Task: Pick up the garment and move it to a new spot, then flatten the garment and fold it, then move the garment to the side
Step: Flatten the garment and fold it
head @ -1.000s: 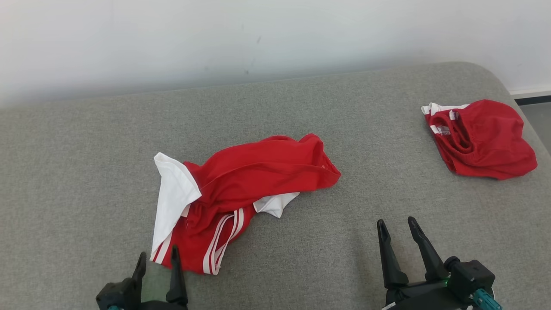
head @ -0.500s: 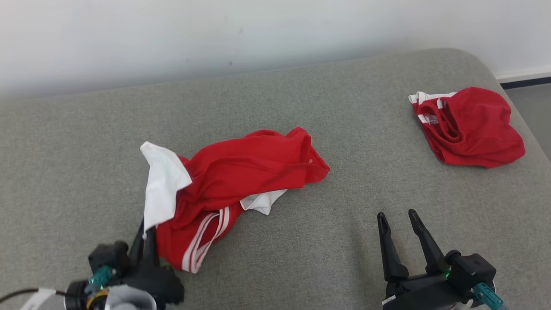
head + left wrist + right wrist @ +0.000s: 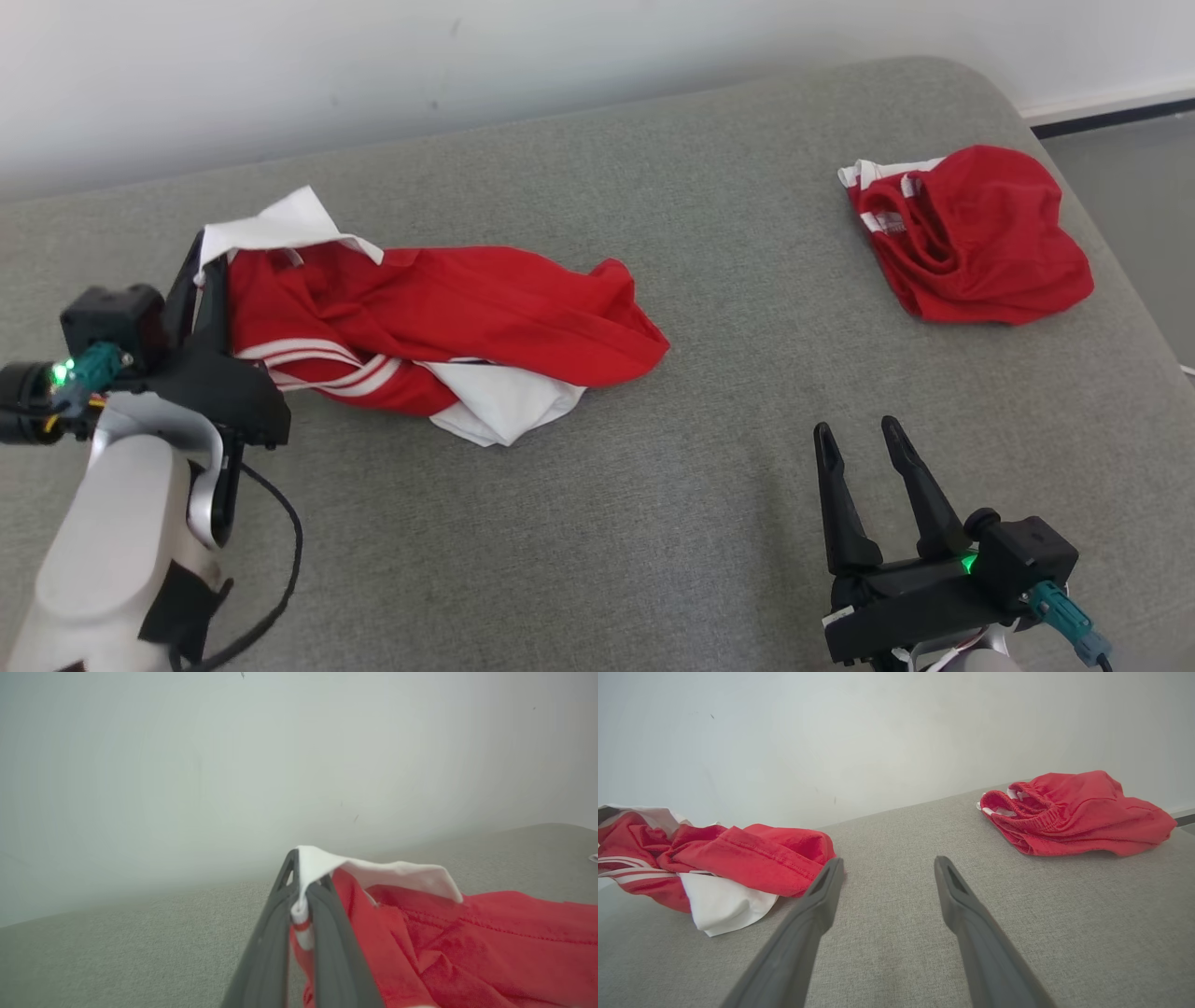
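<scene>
L gripper (image 3: 207,266) tips partly behind garment (image 3: 485,308) sleeve, garment cut by wrist-view edges, R gripper (image 3: 854,427) base off btm edge

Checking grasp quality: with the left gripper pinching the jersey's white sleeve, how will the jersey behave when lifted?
Likely floppy: the jersey lies in soft crumpled folds, so it should hang from the left gripper. Probably light, being thin cloth. Pinched at one edge, it may swing or slip.

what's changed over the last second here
The left tool shut on the white sleeve edge of the large red-and-white sports jersey and lifted that end away from the robot. The open right tool and the smaller red garment stayed put.
</scene>
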You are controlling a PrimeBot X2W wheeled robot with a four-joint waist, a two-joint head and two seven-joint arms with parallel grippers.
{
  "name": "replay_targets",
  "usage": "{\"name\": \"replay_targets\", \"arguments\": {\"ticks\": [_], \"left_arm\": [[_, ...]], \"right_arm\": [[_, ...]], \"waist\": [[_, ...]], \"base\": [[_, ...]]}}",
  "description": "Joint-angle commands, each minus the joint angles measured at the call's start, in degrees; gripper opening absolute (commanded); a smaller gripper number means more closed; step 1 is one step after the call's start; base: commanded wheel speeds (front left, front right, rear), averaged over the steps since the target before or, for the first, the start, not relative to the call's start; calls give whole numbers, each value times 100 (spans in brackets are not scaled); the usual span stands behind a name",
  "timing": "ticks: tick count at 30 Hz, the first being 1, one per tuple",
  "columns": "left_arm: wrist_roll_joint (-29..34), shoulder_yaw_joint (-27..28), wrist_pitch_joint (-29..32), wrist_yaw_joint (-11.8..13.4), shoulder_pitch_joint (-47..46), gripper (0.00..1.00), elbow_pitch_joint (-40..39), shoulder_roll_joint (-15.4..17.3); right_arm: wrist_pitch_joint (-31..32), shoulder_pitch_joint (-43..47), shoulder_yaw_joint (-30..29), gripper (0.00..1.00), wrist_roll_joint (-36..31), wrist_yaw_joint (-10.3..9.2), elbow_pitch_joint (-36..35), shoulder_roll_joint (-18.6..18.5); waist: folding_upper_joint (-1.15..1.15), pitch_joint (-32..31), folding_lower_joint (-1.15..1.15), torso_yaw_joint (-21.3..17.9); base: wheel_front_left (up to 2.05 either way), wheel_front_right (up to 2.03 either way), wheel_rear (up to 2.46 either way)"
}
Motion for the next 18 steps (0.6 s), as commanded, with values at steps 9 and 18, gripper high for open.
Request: {"name": "replay_targets", "arguments": {"ticks": [9,18], "left_arm": [[-66,-96,-90,-190,-493,100,970,-7],[-314,290,-189,-113,107,100,688,-302]], "right_arm": [[-9,-53,-7,100,84,7,9,2],[-9,152,-120,100,68,7,11,2]], "waist": [[-1,126,0,-145],[-1,-111,0,189]], "base": [[0,0,0],[0,0,0]]}}
